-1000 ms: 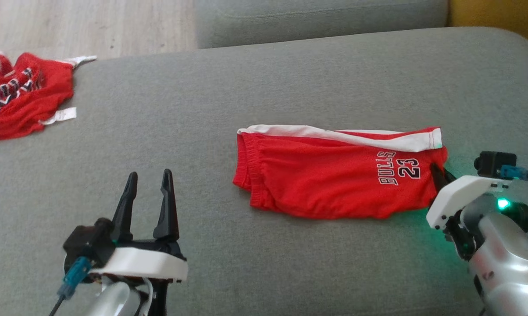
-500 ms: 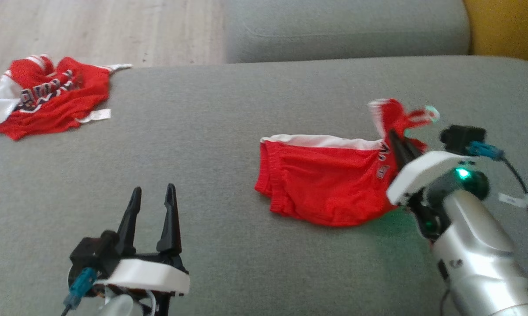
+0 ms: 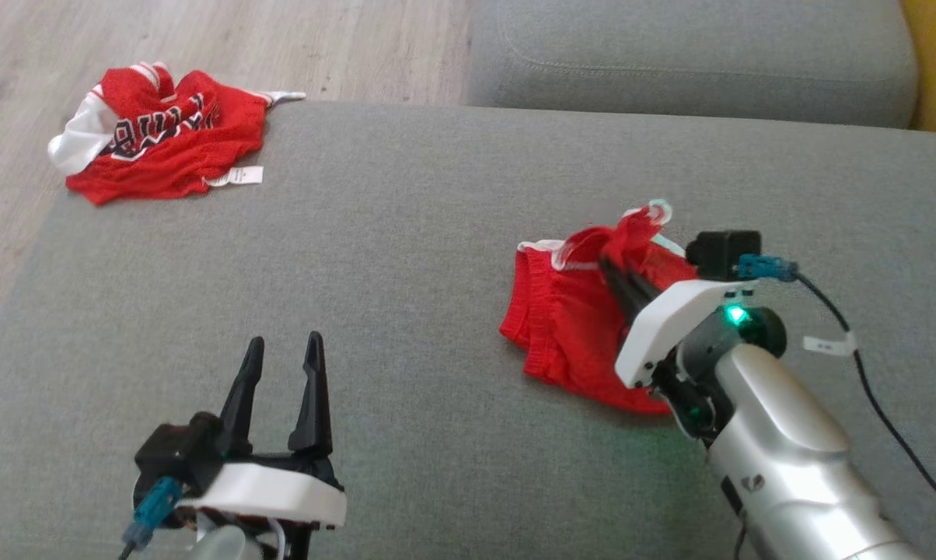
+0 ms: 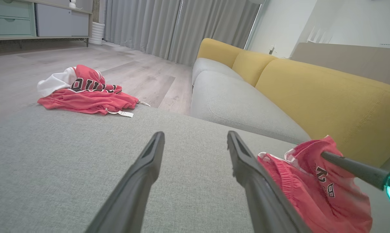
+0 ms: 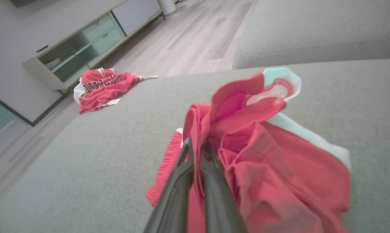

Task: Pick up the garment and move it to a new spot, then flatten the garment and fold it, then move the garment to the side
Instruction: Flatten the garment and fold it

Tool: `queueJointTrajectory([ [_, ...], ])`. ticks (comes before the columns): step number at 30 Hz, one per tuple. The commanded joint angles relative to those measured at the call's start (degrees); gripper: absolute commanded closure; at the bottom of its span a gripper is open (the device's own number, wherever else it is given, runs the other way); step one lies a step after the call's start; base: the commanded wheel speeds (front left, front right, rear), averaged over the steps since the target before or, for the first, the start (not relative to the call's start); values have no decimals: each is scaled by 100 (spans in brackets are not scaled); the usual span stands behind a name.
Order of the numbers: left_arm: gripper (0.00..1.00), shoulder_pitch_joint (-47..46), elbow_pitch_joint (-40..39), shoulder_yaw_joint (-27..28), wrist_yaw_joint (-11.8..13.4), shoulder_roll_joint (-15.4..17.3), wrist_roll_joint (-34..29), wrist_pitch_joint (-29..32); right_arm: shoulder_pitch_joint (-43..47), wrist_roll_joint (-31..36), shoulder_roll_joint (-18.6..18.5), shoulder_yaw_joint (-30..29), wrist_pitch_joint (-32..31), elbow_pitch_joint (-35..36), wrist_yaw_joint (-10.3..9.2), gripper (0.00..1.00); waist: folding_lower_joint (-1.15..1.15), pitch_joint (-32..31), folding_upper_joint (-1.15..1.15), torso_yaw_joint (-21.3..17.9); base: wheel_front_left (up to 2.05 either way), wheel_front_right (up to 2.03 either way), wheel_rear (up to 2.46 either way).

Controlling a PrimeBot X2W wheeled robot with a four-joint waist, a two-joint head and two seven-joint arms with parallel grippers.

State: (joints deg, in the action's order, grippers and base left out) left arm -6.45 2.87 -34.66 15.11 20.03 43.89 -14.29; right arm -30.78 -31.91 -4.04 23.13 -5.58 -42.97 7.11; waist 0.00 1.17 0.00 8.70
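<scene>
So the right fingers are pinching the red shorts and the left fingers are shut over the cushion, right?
Not quite: the left fingers are open over the cushion, as the left wrist view shows. The right fingers do pinch the red shorts.

Red shorts, seemingly white-trimmed; grey sofa

The red shorts, white-trimmed, are bunched on the grey sofa cushion, with one end lifted and crumpled.
</scene>
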Motion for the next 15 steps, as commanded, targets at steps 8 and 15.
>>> queueJointTrajectory([
  [8, 0, -281, -75, 299, -105, -77, -48, -68, -285, -593, 115, 940, 59, -19, 37, 100, 0, 131, 0, 88, 0, 0, 0],
  [15, 0, -327, 35, 307, -182, -180, -95, -69, -451, -925, 115, 1673, 261, -118, 37, 0, 0, 99, 0, 18, 0, 0, 0],
])
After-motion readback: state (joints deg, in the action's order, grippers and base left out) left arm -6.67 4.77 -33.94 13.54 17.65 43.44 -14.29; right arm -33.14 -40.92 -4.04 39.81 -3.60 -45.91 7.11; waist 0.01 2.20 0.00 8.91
